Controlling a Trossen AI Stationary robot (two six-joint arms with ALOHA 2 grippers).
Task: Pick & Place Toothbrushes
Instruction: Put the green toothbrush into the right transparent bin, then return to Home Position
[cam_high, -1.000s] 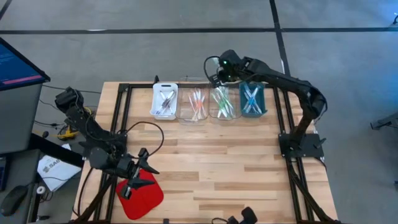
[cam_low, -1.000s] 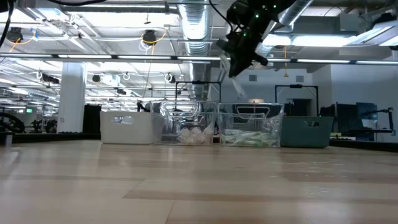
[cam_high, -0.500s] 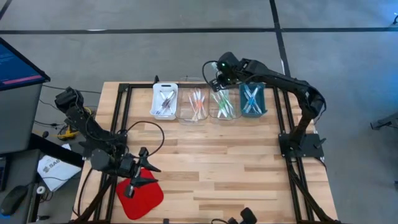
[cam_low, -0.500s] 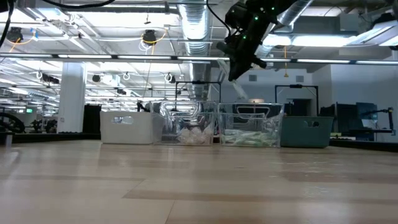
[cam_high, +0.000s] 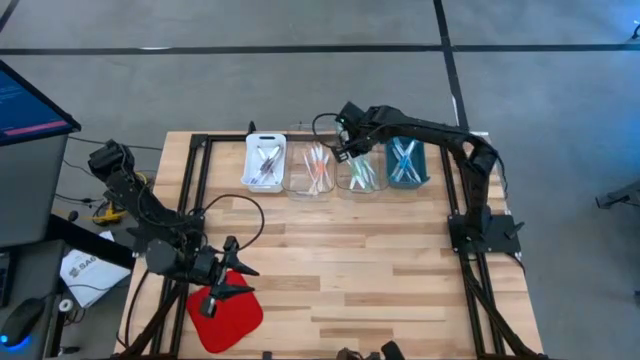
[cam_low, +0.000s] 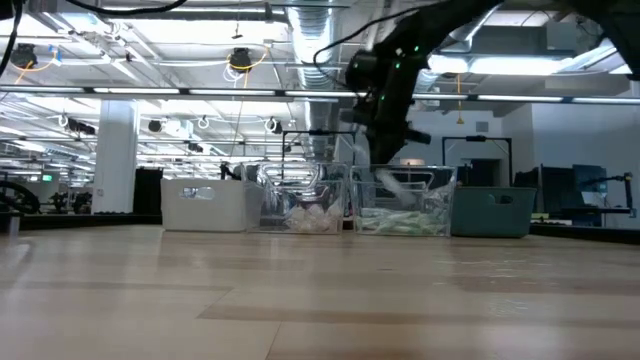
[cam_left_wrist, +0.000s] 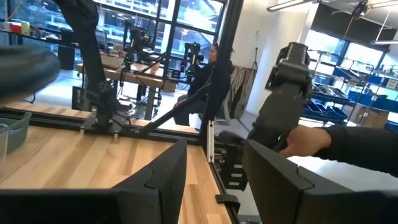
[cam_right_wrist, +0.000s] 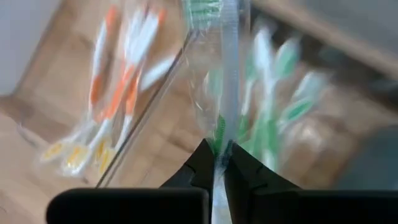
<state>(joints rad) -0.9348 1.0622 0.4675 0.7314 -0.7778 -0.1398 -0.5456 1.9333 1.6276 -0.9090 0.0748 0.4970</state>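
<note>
Four trays (cam_high: 336, 165) in a row on the table (cam_high: 330, 250), right gripper (cam_high: 343, 146) fingers pinching one green toothbrush (cam_right_wrist: 227, 68) above them; left gripper (cam_high: 228, 273) fingers spread, empty, over a red pad (cam_high: 225, 316).

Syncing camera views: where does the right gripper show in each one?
High view: right gripper at the table's far edge, over the clear tray of green toothbrushes.
Low view: upper middle, right gripper just above that tray.
Left wrist view: not in it.
Right wrist view: its own fingers at the bottom, pinching a wrapped green toothbrush.
Shared landmark: the clear tray of green toothbrushes.
</note>
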